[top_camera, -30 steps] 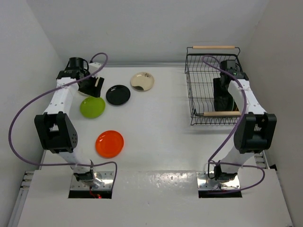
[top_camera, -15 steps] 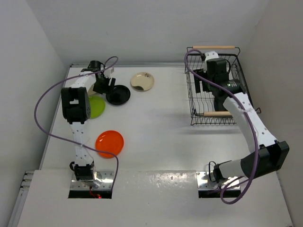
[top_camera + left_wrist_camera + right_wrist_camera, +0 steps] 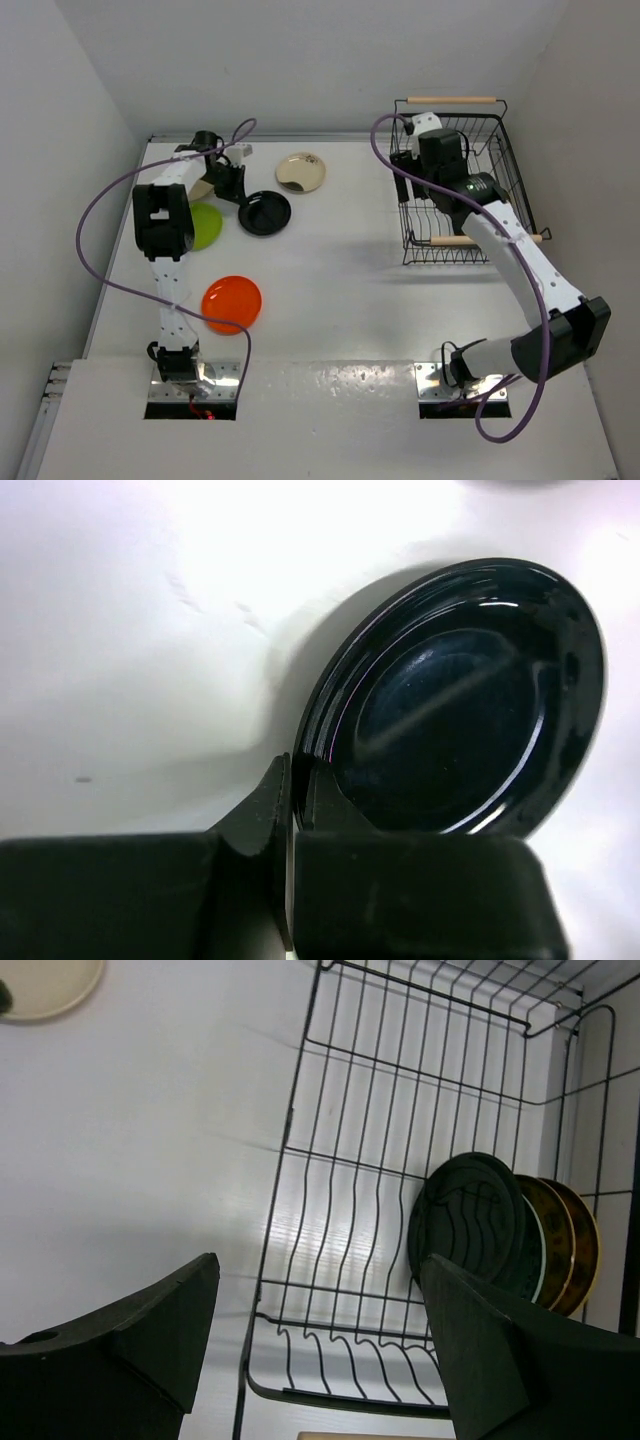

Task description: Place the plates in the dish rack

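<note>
Left gripper [image 3: 232, 186] has its jaws pinching the left rim of the black plate [image 3: 266, 213], far left on the bench [image 3: 340, 280]. A green plate [image 3: 203, 225], an orange plate [image 3: 231, 304] and a cream plate [image 3: 300, 172] lie nearby. Right gripper [image 3: 320, 1265] hangs over the rack [image 3: 500, 150], at its left side, jaws spread and holding nothing; four plates [image 3: 470, 1220] stand on edge inside.

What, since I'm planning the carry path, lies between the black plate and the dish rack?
Top view: only bare table between the black plate and the dish rack.
</note>
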You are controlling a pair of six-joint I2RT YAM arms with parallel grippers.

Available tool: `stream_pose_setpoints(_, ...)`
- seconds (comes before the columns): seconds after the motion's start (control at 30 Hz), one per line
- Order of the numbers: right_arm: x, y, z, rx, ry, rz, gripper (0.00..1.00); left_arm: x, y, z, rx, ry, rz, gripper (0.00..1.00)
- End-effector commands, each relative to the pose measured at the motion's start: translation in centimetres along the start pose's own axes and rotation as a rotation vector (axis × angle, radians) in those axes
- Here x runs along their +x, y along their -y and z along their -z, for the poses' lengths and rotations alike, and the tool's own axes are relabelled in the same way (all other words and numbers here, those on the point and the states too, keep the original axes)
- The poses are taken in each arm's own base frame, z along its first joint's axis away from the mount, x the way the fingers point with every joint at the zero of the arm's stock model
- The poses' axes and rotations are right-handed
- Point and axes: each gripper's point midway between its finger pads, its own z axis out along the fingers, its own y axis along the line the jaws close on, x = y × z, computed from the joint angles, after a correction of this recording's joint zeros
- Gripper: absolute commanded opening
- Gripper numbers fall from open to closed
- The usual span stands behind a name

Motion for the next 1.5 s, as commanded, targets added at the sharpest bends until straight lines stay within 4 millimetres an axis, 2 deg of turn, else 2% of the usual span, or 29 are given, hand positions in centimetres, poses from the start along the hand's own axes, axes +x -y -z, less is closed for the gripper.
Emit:
stream_pose_setpoints(0.0, -1.5, -2.6, 0.1, -0.091, 0.055, 0.007, 0.81, 2.0, 2.8, -0.1, 0.134, -0.055, -0.027, 0.00)
stream_pose_setpoints(0.03, -1.1, -4.8, 0.0, -0.194, 0.051, 0.017, 0.81, 1.5, 3.6, 0.6, 0.161, -0.037, -0.041, 0.00)
stream_pose_setpoints(0.1, -0.8, -7.3, -0.5, -0.293, 0.050, 0.002, 0.81, -0.4, 6.1, 3.1, 0.253, 0.040, -0.079, 0.00)
stream_pose_setpoints(0.13, -0.1, -10.4, 0.1, -0.448, 0.038, 0.001, 0.81, -0.6, 7.5, 3.7, 0.292, 0.053, -0.102, 0.00)
stream_pose_setpoints(0.17, -0.8, -11.7, -0.1, -0.498, 0.067, -0.026, 0.81, -1.1, 8.4, 4.8, 0.324, 0.075, -0.116, 0.00)
stream_pose_setpoints(0.2, 0.3, -14.5, 0.1, -0.616, 0.029, -0.051, 0.81, -2.2, 10.5, 6.7, 0.376, 0.122, -0.152, 0.00)
stream_pose_setpoints(0.3, 0.2, -18.0, -0.9, -0.720, 0.025, -0.138, 0.82, -4.0, 14.9, 10.0, 0.435, 0.191, -0.260, 0.00)
stream_pose_setpoints(0.37, -0.1, -20.1, -1.7, -0.796, 0.018, -0.196, 0.82, -4.6, 16.7, 11.2, 0.441, 0.214, -0.306, 0.00)
stream_pose_setpoints(0.47, -0.6, -21.7, -2.5, -0.848, 0.005, -0.277, 0.82, -4.9, 19.7, 13.5, 0.459, 0.248, -0.379, 0.00)
stream_pose_setpoints(0.57, -0.6, -23.3, -3.6, -0.886, -0.008, -0.314, 0.82, -4.4, 21.6, 14.5, 0.487, 0.247, -0.419, 0.00)
stream_pose_setpoints(0.63, -0.9, -23.9, -3.9, -0.915, -0.001, -0.345, 0.74, -4.3, 22.6, 14.9, 0.497, 0.246, -0.445, 0.00)
stream_pose_setpoints(0.7, -1.6, -24.4, -4.0, -0.946, 0.044, -0.369, 0.60, -4.4, 23.0, 15.4, 0.509, 0.260, -0.453, 0.00)
stream_pose_setpoints(0.73, -1.5, -24.8, -3.8, -0.955, 0.031, -0.386, 0.39, -4.2, 23.2, 15.9, 0.509, 0.260, -0.453, 0.00)
stream_pose_setpoints(0.83, -1.7, -24.5, -3.6, -0.954, 0.047, -0.396, 0.00, -4.8, 23.0, 16.1, 0.482, 0.272, -0.474, 0.00)
stream_pose_setpoints(0.87, -1.6, -24.3, -3.6, -0.944, 0.051, -0.396, 0.00, -4.9, 22.8, 16.4, 0.460, 0.275, -0.480, 0.00)
stream_pose_setpoints(0.9, -1.9, -23.4, -3.7, -0.895, 0.076, -0.405, 0.00, -5.2, 22.0, 16.3, 0.402, 0.268, -0.473, 0.01)
stream_pose_setpoints(0.93, -1.9, -22.8, -3.4, -0.872, 0.083, -0.385, 0.00, -5.7, 21.5, 16.6, 0.360, 0.271, -0.472, 0.09)
stream_pose_setpoints(0.97, -2.7, -21.6, -2.8, -0.846, 0.106, -0.385, 0.00, -5.9, 20.8, 16.6, 0.314, 0.266, -0.455, 0.34)
stream_pose_setpoints(1.07, -3.7, -15.9, -3.2, -0.586, 0.136, -0.353, 0.00, -7.1, 16.1, 17.6, 0.093, 0.262, -0.391, 0.64)
stream_pose_setpoints(1.1, -5.2, -13.2, -3.3, -0.468, 0.184, -0.324, 0.00, -7.0, 14.1, 17.9, 0.011, 0.249, -0.358, 0.67)
stream_pose_setpoints(1.13, -4.5, -10.0, -2.4, -0.339, 0.163, -0.282, 0.00, -7.3, 12.9, 19.0, -0.035, 0.267, -0.336, 0.71)
stream_pose_setpoints(1.17, -4.4, -6.8, -2.8, -0.240, 0.161, -0.257, 0.00, -7.4, 10.4, 19.9, -0.090, 0.281, -0.280, 0.76)
stream_pose_setpoints(1.2, -3.6, -4.7, -2.6, -0.169, 0.127, -0.237, 0.00, -7.2, 8.8, 20.9, -0.152, 0.288, -0.259, 0.76)
stream_pose_setpoints(1.23, -4.4, -0.3, -1.5, -0.022, 0.132, -0.251, 0.00, -6.8, 7.6, 21.6, -0.191, 0.297, -0.233, 0.76)
stream_pose_setpoints(1.3, -3.4, 4.2, -1.0, 0.100, 0.065, -0.199, 0.00, -5.5, 4.2, 22.6, -0.283, 0.286, -0.175, 0.76)
stream_pose_setpoints(1.33, -3.4, 7.6, -0.6, 0.227, 0.051, -0.200, 0.00, -5.1, 3.3, 22.7, -0.309, 0.285, -0.161, 0.76)
stream_pose_setpoints(1.37, -0.6, 9.1, -1.0, 0.277, -0.075, -0.122, 0.00, -3.6, 2.0, 22.5, -0.331, 0.260, -0.127, 0.76)
stream_pose_setpoints(1.43, 0.9, 11.9, -1.3, 0.391, -0.165, -0.080, 0.00, -2.2, 0.7, 21.9, -0.345, 0.229, -0.093, 0.76)
stream_pose_setpoints(1.47, 2.9, 12.5, -2.0, 0.425, -0.252, -0.044, 0.00, -1.2, 0.4, 21.6, -0.344, 0.211, -0.076, 0.76)
